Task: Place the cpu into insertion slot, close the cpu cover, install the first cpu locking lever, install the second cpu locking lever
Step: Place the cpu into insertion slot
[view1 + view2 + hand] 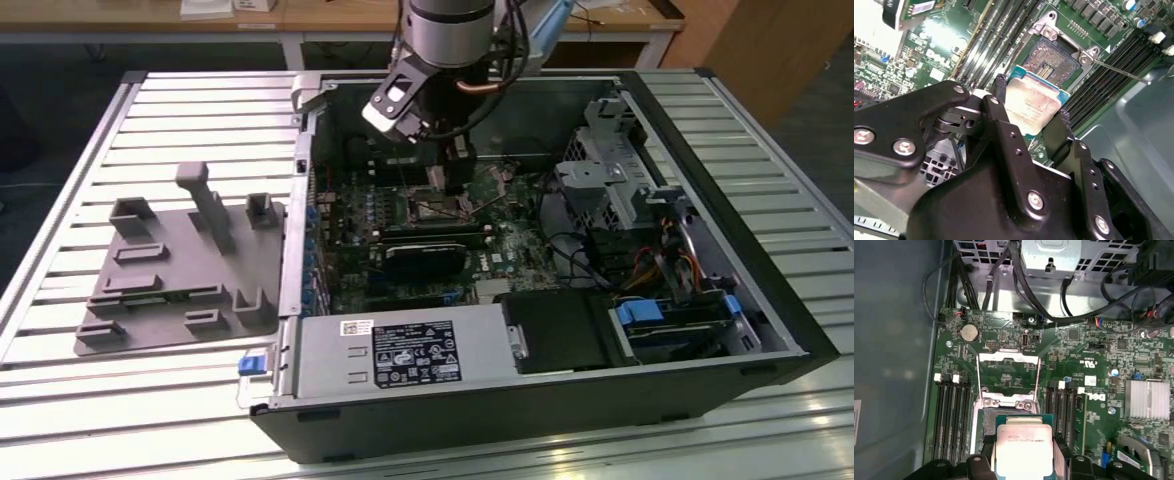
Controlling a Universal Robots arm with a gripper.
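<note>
Close by the slot (1051, 60), not yet in it, the cpu (1033, 109) is held flat, metal top up, pinched at two opposite edges by the end effector (1032, 100). Beyond the slot the cover (1008, 357) is seen raised open, and a thin lever (1124, 71) is angled away from the slot. Placement, the first step, is judged to be in hand. Square alignment over the slot and a level, gentle descent are called for. The board (1094, 390) is housed in an open case (534, 410) on the surface (134, 400).

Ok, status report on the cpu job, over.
gripper shut on cpu, held close by the insertion slot. Slot uncovered, cpu not yet seated. cpu cover standing open.
</note>
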